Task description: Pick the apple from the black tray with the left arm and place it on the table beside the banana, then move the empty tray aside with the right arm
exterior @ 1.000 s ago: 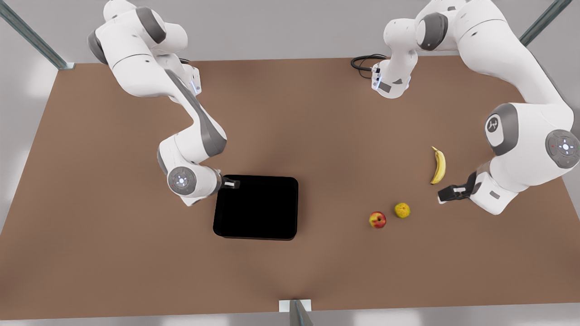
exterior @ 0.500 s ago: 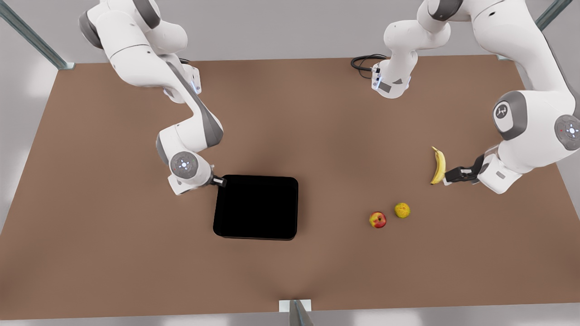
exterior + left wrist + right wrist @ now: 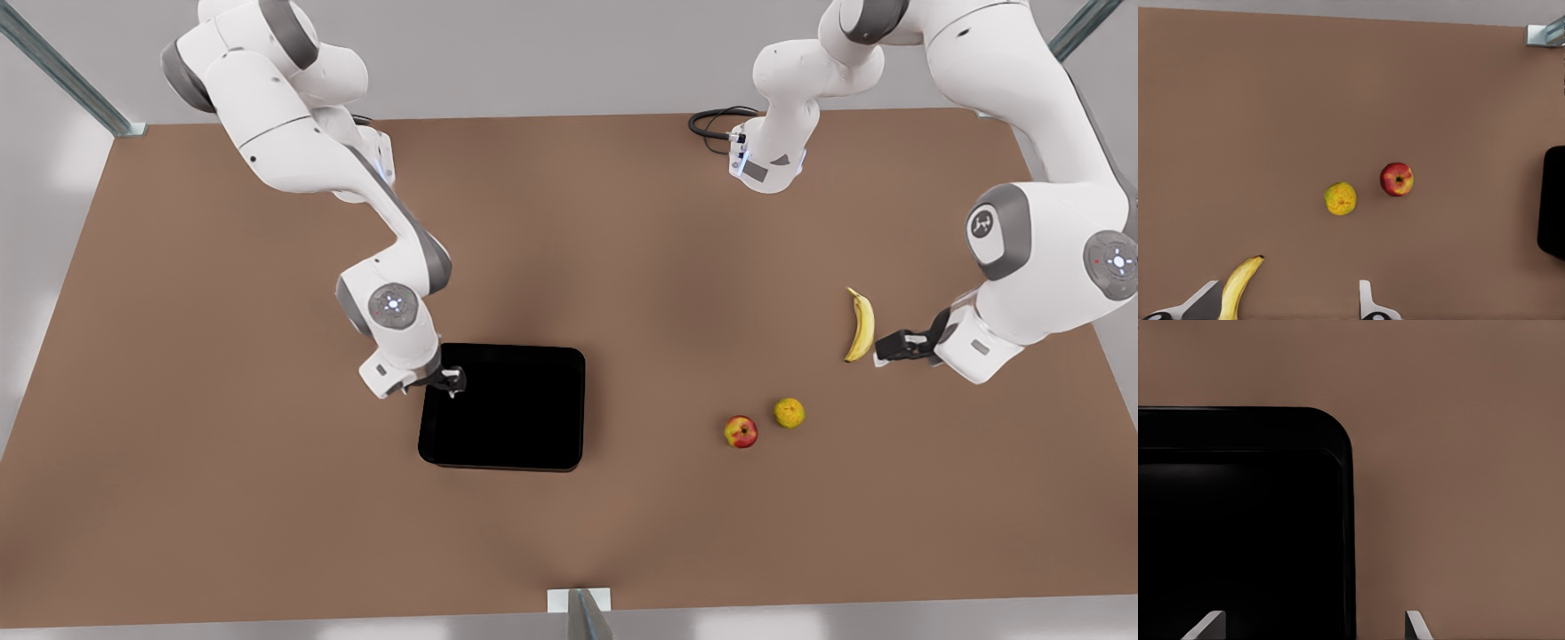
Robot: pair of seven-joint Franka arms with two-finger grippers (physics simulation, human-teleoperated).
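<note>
I'm watching the right gripper point(image 3: 452, 380) hanging over the rim of the black tray point(image 3: 516, 418) on the side toward the front view's left, near a corner; through its wrist camera I'm seeing its fingers point(image 3: 1413, 625) spread wide, one over the tray point(image 3: 1238, 533) and one over bare table point(image 3: 1458, 453), with the rim running between them and nothing pinched. The tray is lying empty on the table point(image 3: 569, 231). The apple point(image 3: 741, 432) is sitting on the table well apart from the tray, just beside a bumpy yellow-green fruit point(image 3: 789, 412). The left gripper point(image 3: 882, 351) is hovering close beside the lower tip of the banana point(image 3: 860, 325); its wrist camera is showing me the fingers point(image 3: 1366, 301) parted and empty, the banana's end point(image 3: 1238, 287) lying by one of them, with the apple point(image 3: 1397, 179) and the yellow-green fruit point(image 3: 1340, 199) farther out
</note>
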